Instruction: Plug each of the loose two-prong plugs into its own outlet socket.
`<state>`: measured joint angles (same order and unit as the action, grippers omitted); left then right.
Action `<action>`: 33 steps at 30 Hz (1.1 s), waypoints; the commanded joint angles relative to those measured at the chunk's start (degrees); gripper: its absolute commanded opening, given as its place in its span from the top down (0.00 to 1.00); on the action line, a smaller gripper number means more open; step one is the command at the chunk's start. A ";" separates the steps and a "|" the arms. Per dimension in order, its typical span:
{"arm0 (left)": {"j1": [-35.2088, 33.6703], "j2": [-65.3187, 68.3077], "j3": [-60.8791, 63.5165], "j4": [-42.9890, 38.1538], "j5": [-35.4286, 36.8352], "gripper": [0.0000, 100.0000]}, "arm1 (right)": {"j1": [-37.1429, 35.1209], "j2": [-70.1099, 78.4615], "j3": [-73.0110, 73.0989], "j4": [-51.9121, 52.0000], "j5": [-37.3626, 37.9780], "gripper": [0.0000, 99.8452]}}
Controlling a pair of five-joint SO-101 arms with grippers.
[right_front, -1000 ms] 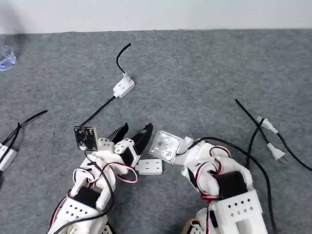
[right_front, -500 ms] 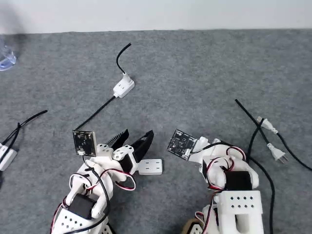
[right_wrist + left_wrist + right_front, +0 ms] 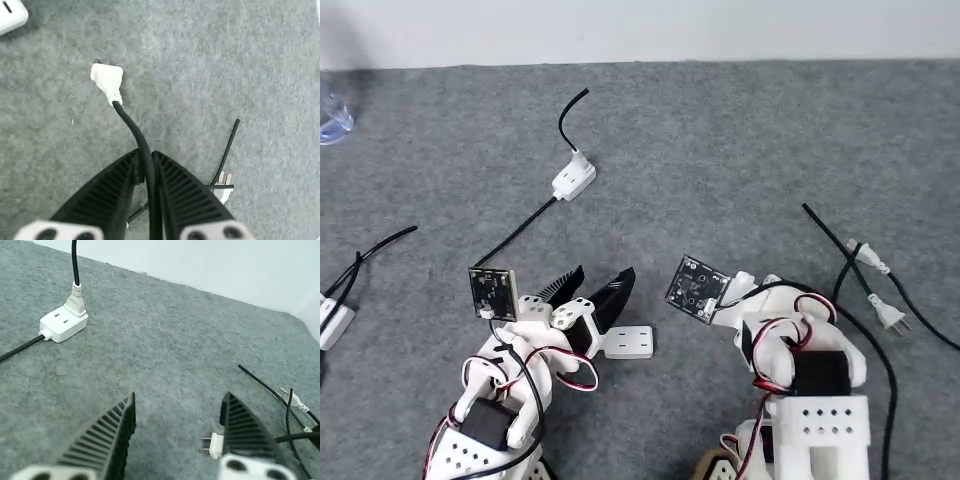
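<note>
**Right gripper clamped on a plug's cord; left gripper open beside the outlet block**

High view. The left gripper sits at 7 o'clock on the grey mat. Its black jaws are spread wide with nothing between them. A white outlet block lies flat at the gripper's 5 o'clock, just beside the arm. Whether they touch, cannot tell. The right arm stands at 5 o'clock on the mat, and its camera board covers its gripper from above.

Right wrist view. The right gripper is clenched on a black cord. The cord runs out past the fingertips to a white plug. The plug is held up off the mat by its cord, near the jaws but clear of them, prongs pointing away from the gripper. A corner of the outlet block shows beyond the plug, apart from it.

Left wrist view. The same white plug hangs in the air on its held cord, just beside one finger of the open left gripper. Its prongs point toward the gap between the jaws. Nothing grips the plug body itself.

Elsewhere, high view.
- A wired outlet lies at 12 o'clock from the left gripper, well apart, with a plug already seated in it.
- One loose plug and a second loose plug lie at 3 o'clock on the mat. Both are on black cords, well apart from both grippers and from every outlet.
</note>
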<state>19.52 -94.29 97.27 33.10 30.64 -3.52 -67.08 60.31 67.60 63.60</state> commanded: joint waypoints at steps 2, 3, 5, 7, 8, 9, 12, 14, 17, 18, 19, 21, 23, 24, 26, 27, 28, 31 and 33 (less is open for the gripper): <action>0.35 -0.62 -0.48 0.26 -0.09 0.74 | 0.84 2.95 1.49 -1.71 1.49 0.99; 0.35 -0.62 -0.48 0.26 -0.09 0.74 | 1.63 3.74 2.64 -2.68 2.20 0.99; 0.35 -0.62 -0.48 0.79 -0.09 0.74 | 3.38 4.53 4.04 -4.26 2.55 0.99; 0.35 -0.88 -0.48 1.41 -0.09 0.74 | 5.93 4.70 4.22 -4.35 2.64 0.97; 0.35 -0.79 -0.48 1.41 -0.09 0.74 | 7.16 4.70 4.31 -4.18 2.64 0.94; 0.35 -0.79 -0.48 1.41 -0.09 0.74 | 8.22 4.79 4.31 -3.56 3.16 0.90; 0.35 -0.88 -0.48 1.32 -0.09 0.74 | 9.19 5.23 4.57 1.36 9.05 0.74; 0.35 -0.88 -0.48 1.14 -0.09 0.74 | 8.66 5.23 4.57 3.47 9.76 0.68; 0.35 -0.88 -0.48 1.14 0.00 0.74 | 3.56 5.23 4.57 4.00 9.49 0.72; 0.35 -0.88 -0.48 1.14 0.09 0.74 | 1.45 5.23 4.57 3.82 8.53 0.75; 0.35 -0.88 -0.48 1.14 0.09 0.74 | -1.19 5.23 4.40 3.56 6.42 0.76; 0.44 -0.79 -0.48 1.32 0.09 0.74 | -6.11 5.32 4.22 1.71 1.23 0.79; 0.44 -0.62 -0.48 1.49 0.18 0.74 | -10.24 5.41 4.22 -0.57 -3.08 0.79; 0.44 -0.62 -0.48 2.20 0.18 0.74 | -11.74 5.85 4.22 -1.36 -4.13 0.79; 0.44 -0.62 -0.48 4.92 0.18 0.74 | -13.32 8.40 4.22 -3.12 -5.10 0.79; 0.44 -0.62 -0.48 6.59 0.18 0.74 | -13.41 10.59 4.22 -4.53 -5.45 0.79; 0.44 -0.70 -0.48 8.00 0.18 0.74 | -13.32 13.32 4.22 -6.55 -5.89 0.79; 0.44 -0.88 -0.48 9.85 0.18 0.74 | -12.62 22.99 3.52 -12.88 -7.21 0.79; 0.35 -0.88 -0.48 9.85 0.18 0.74 | -12.09 29.93 0.70 -14.81 -7.82 0.79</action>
<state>19.52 -94.64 97.27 42.77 30.64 -16.18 -45.80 65.14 56.53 57.10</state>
